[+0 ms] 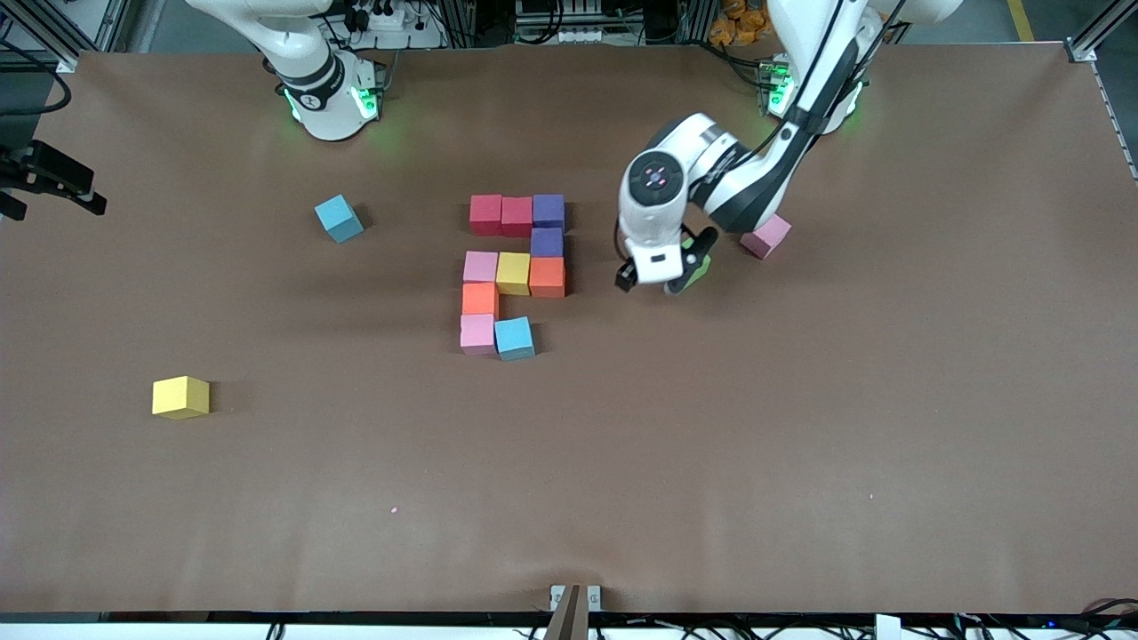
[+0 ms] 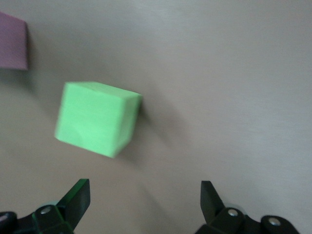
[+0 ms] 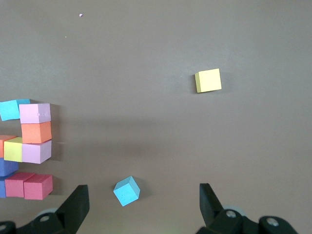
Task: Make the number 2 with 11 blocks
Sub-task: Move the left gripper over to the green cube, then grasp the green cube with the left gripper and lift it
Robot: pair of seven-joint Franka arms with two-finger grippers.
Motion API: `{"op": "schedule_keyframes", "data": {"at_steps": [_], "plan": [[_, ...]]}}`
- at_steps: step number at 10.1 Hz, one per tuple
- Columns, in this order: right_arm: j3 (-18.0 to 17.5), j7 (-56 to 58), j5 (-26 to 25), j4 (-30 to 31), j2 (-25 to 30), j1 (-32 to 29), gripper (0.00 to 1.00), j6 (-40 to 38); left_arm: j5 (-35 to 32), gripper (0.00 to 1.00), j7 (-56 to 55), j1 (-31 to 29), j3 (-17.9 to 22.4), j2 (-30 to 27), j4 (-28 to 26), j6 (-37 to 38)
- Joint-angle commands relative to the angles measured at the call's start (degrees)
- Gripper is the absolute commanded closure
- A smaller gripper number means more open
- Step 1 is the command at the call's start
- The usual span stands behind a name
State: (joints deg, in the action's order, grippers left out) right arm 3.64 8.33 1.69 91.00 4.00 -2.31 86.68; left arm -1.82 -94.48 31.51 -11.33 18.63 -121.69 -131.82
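The brown table (image 1: pixel 800 444) fills nearly the whole front view and carries no readable writing or labels. The left arm comes down from the upper right of that view, and the left gripper (image 1: pixel 665 277) hangs right of centre over the table with its fingers (image 2: pixel 78 197) spread wide, holding nothing. A green block (image 2: pixel 95 118) lies just ahead of them, not between them, largely covered by the gripper head in the front view. The right arm waits at the upper left. The right gripper (image 3: pixel 144 204) is at the far left edge of the front view, jaws wide and empty, high over the table.

The unfinished number 2 (image 1: pixel 514 276) sits at the centre of the front view: ten touching blocks in red, purple, pink, yellow, orange and light blue.

Loose blocks lie apart: a pink block (image 1: pixel 766 236) in the upper right beside the left arm, a light blue block (image 1: pixel 339 218) upper left of centre, and a yellow block (image 1: pixel 180 396) at lower left.
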Motion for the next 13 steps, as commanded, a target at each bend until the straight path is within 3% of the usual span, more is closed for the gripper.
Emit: {"op": "schedule_keyframes", "data": {"at_steps": [1, 3, 11, 12, 13], "plan": [[0.0, 0.3, -0.5, -2.0, -0.3, -0.1, 0.00, -0.5, 1.1, 0.00, 7.6, -2.1, -0.5, -6.8, -10.7, -3.9], [0.0, 0.1, -0.5, -1.8, -0.5, 0.1, 0.00, -0.1, 0.9, 0.00, 12.2, -4.7, -0.5, -6.4, -12.1, -5.9], [-0.3, 0.1, -1.7, -2.0, -1.6, -0.9, 0.00, 3.6, -0.3, 0.00, 12.7, -4.6, -0.3, -0.7, -13.8, -17.4], [-0.2, 0.1, -1.5, -2.1, -1.7, -1.1, 0.00, 3.8, -0.6, 0.05, 12.7, -4.6, -0.3, -0.3, -13.7, -17.8], [-0.3, 0.0, -1.5, -2.1, -1.6, -0.9, 0.00, 3.8, -0.7, 0.68, 12.8, -4.7, -0.2, -0.4, -13.6, -17.9]]}}
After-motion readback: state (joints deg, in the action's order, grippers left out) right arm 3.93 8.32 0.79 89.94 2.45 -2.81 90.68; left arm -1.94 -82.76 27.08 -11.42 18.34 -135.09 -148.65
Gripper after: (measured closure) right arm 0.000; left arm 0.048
